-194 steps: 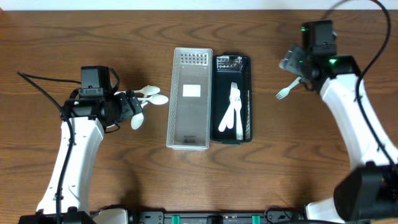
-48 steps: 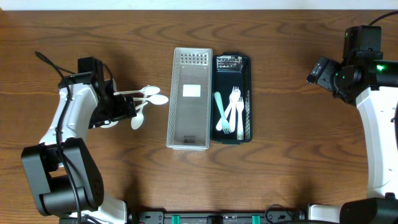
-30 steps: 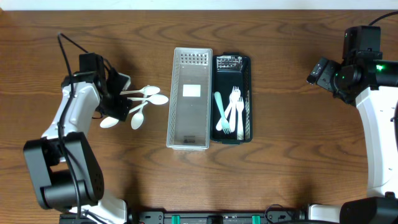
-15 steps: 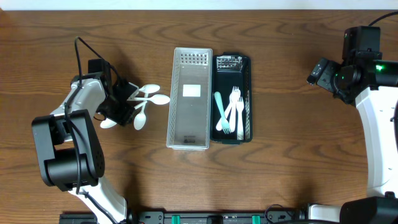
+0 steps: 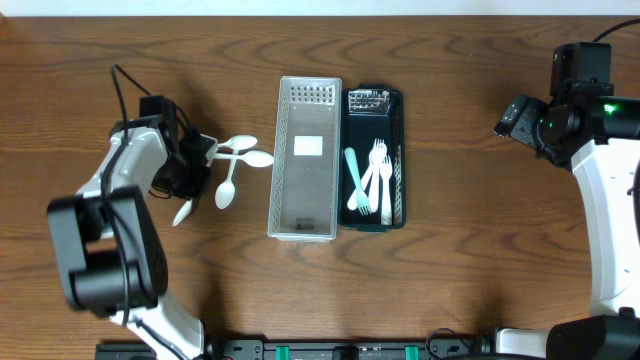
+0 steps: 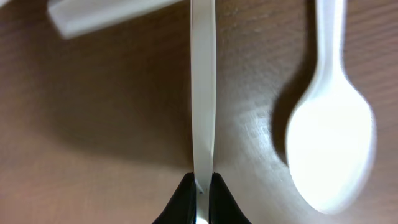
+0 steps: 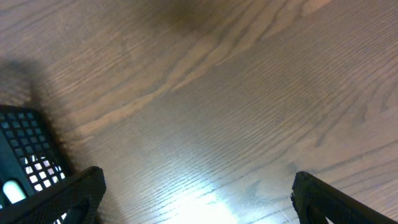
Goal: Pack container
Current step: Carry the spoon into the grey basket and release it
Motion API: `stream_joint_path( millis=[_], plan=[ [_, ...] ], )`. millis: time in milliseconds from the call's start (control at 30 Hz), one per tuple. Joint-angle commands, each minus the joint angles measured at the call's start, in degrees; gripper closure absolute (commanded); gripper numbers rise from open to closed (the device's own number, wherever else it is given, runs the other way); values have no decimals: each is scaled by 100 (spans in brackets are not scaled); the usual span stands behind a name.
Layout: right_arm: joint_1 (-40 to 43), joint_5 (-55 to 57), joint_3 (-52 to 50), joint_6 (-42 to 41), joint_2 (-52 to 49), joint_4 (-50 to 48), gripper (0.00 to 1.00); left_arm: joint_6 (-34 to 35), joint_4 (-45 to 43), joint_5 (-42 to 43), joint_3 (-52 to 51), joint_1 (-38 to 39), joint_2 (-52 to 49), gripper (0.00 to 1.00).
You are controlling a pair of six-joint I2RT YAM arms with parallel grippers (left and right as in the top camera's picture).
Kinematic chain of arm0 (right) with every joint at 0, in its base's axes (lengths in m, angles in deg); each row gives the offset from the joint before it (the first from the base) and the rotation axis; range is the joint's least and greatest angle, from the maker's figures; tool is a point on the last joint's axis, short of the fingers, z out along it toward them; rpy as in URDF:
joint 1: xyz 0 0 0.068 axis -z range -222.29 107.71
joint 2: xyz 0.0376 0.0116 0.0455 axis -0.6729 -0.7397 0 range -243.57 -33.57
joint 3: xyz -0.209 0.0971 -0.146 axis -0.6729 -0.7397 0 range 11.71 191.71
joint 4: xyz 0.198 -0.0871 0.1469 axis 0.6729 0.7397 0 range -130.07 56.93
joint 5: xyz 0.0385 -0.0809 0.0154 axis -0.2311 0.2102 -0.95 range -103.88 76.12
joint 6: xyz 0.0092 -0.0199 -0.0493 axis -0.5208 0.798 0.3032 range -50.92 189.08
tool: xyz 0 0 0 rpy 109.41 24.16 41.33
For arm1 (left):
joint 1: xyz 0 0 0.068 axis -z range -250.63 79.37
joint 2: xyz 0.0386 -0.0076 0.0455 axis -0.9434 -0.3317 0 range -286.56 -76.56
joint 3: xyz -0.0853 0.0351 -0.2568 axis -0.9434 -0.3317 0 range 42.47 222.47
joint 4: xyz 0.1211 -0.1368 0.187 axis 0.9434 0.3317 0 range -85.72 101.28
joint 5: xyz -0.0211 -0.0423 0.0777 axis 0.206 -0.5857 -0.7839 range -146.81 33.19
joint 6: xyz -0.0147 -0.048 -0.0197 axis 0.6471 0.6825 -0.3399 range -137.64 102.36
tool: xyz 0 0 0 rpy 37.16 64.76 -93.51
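So far we have forks (image 5: 378,168) in the tray (image 5: 397,100); spoons (image 5: 257,159) lie toward the surface's (image 5: 450,280) left edge, our left tool (image 6: 200,185) pinching one spoon (image 6: 202,93), right tool (image 7: 199,194) open, empty.

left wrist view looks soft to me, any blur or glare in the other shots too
Left wrist: blurry close-up, the loose spoon softest, the spoon handle in the left gripper a bit crisper. Right wrist: sharp grain, white glare on the table at bottom centre. Overhead: sharp except for the blurred left arm, evenly lit.
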Motion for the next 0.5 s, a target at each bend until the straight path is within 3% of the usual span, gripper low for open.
stream_joint_path(
  millis=[0, 267, 467],
  plan=[
    [63, 79, -42, 81, -31, 17, 1, 785, 254, 52, 125, 162, 938, 94],
    [63, 79, -42, 81, -31, 87, 1, 2861, 275, 1287, 221, 1419, 2798, 94],
    [63, 35, -42, 81, -31, 96, 1, 4155, -584, 1231, 210, 2575, 2850, 94]
  ],
)
